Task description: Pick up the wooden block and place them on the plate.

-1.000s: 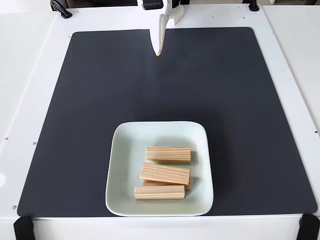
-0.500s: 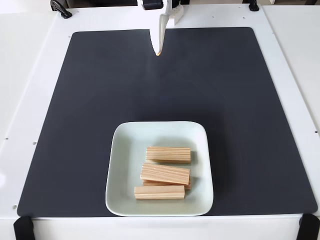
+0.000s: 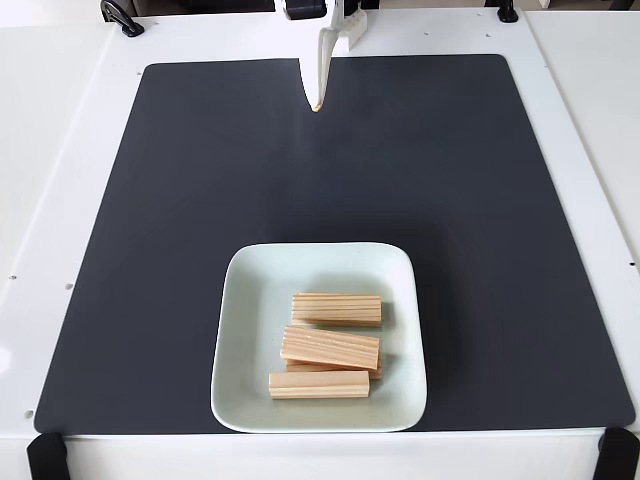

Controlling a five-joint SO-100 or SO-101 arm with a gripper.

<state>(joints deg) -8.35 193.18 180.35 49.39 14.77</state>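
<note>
Blocks on plate; gripper parked.
We see no change across the frames: gripper (image 3: 316, 103) pressed together, empty, unmoved; wooden blocks (image 3: 331, 345) rest on the plate (image 3: 243, 330), well away from it. Task appears complete.

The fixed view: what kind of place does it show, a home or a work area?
Probably a robot test bench, not a home. A black mat covers a white table, black clamps sit at its far edge, and a white end effector reaches in well away from a plate of wooden blocks.

Striped pine wooden blocks (image 3: 336, 345) piled flat on pale square plate (image 3: 247, 330).
</note>
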